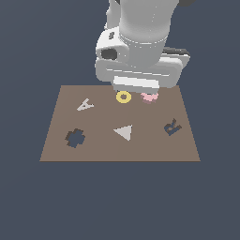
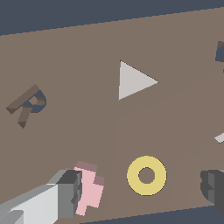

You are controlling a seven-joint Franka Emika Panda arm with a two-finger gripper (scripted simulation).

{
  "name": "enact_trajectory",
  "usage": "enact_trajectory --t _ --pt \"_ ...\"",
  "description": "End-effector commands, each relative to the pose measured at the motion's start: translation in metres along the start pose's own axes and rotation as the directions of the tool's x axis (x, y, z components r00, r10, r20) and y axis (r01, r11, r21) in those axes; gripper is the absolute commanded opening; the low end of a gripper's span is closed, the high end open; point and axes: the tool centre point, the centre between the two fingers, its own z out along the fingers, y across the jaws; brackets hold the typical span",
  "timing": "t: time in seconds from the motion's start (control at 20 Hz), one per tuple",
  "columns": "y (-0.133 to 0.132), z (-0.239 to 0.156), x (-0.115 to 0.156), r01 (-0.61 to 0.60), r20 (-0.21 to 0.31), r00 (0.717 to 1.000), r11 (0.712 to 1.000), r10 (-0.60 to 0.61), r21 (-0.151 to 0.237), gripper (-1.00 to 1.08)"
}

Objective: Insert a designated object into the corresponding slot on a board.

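Observation:
The pink piece (image 1: 149, 97) lies on the brown board (image 1: 154, 150) at its far edge, partly hidden under my hand. In the wrist view the pink piece (image 2: 89, 188) sits right beside one finger (image 2: 70, 192). The other finger (image 2: 214, 186) is far off, so my gripper (image 2: 142, 190) is wide open and holds nothing. The yellow ring (image 2: 146, 175) lies between the fingers. My gripper (image 1: 136, 91) hovers low over the board's far edge. The cross-shaped slot (image 1: 75, 138) is near the board's front at the exterior view's left, far from my gripper.
A pale triangle (image 1: 124, 132) lies mid-board, a dark R shape (image 1: 172, 127) at the exterior view's right, a pale letter A (image 1: 85, 105) at the left. The yellow ring (image 1: 123, 97) lies next to the pink piece. The triangle (image 2: 133, 81) and R (image 2: 28, 105) also show in the wrist view.

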Motion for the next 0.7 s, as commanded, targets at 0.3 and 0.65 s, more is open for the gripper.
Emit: enact_trajectory --t 0.3,0.65 --pt "-0.032 0.041 -0.037 -0.148 0.004 0.989 0.989 0.148 0.000 1.00" --pt "-0.053 0.063 -0.054 -0.227 0.007 0.974 0.974 0.227 0.001 1.00"
